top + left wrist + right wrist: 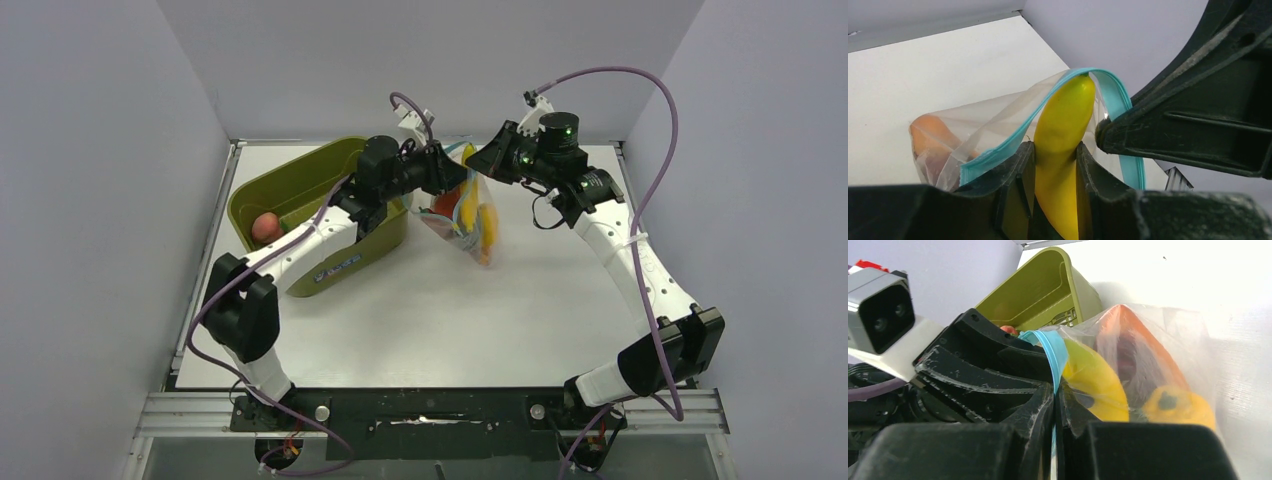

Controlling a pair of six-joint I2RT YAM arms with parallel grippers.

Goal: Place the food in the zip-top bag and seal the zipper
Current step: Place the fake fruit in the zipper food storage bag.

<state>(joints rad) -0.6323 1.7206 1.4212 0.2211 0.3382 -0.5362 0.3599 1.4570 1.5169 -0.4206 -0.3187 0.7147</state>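
Observation:
The clear zip-top bag [470, 225] hangs between my two grippers above the table. My left gripper [1055, 150] is shut on a yellow banana [1064, 117], whose tip pokes into the bag's open mouth under the light-blue zipper [1115, 95]. My right gripper [1054, 390] is shut on the zipper strip [1054, 352] and holds that edge up. Inside the bag are an orange food piece [1143, 335] and a yellow one [1175, 405]. A peach-red food piece [265, 227] lies in the bin.
The olive-green bin [300, 185] stands at the back left under my left arm, close beside the bag. Grey walls enclose the white table [480, 320] on three sides.

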